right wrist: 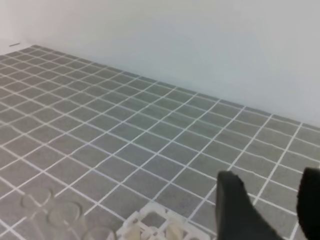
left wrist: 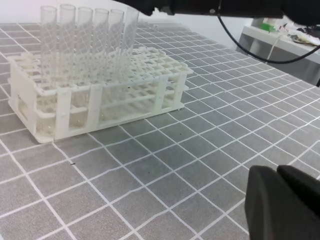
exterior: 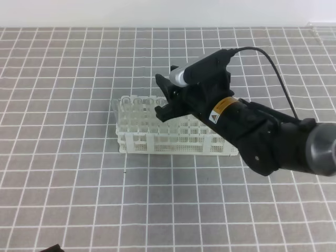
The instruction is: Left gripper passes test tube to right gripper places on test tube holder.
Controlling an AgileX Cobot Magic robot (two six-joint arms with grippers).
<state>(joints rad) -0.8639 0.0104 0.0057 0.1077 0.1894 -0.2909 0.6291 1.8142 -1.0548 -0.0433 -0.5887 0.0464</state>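
The white test tube holder (exterior: 178, 140) stands mid-table, with several clear tubes upright in its back-left row. The rightmost test tube (left wrist: 129, 37) leans slightly in the row, its top just below my right gripper (left wrist: 162, 6). In the exterior view the right gripper (exterior: 163, 98), on the arm with the yellow label, hovers over that end of the row. Seen from the right wrist, its fingers (right wrist: 236, 205) stand apart and open, with only floor between them, above the holder's top edge (right wrist: 160, 225). My left gripper (left wrist: 280, 200) is shut and empty, low and well to the front-left of the holder (left wrist: 100, 95).
The table is a grey tiled mat with white grid lines. A white wall runs along the far edge. The right arm's black cable (exterior: 273, 63) loops above the arm. A bench with clutter (left wrist: 280, 35) stands beyond the table's far side.
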